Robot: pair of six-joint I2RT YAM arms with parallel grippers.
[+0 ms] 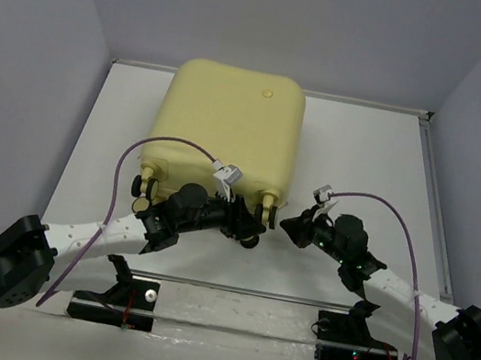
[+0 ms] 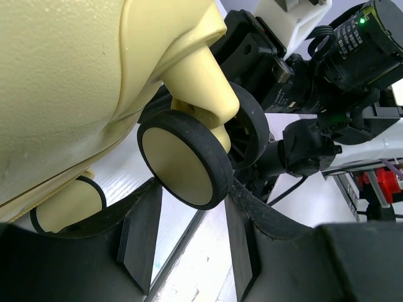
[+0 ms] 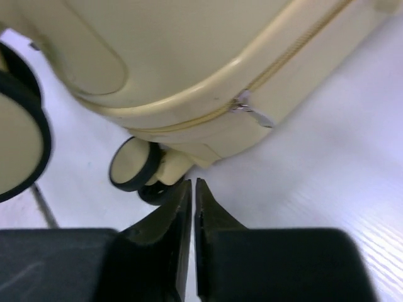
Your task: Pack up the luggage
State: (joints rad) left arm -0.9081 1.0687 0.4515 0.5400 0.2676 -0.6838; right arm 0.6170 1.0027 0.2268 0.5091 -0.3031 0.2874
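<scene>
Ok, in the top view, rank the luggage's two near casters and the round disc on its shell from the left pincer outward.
1. Right caster, at the left pincer.
2. Left caster, luggage's near left corner.
3. Round disc, far up the shell.

The luggage (image 1: pixel 232 123) fills the far middle of the surface (image 1: pixel 366 156), close to the back wall. Bare strips run along both its sides. At its near edge, the left pincer (image 1: pixel 246 226) closes around one wheel (image 2: pixel 182 160). The right pincer (image 1: pixel 293 224), jaws together, crowds in just beside it.
</scene>
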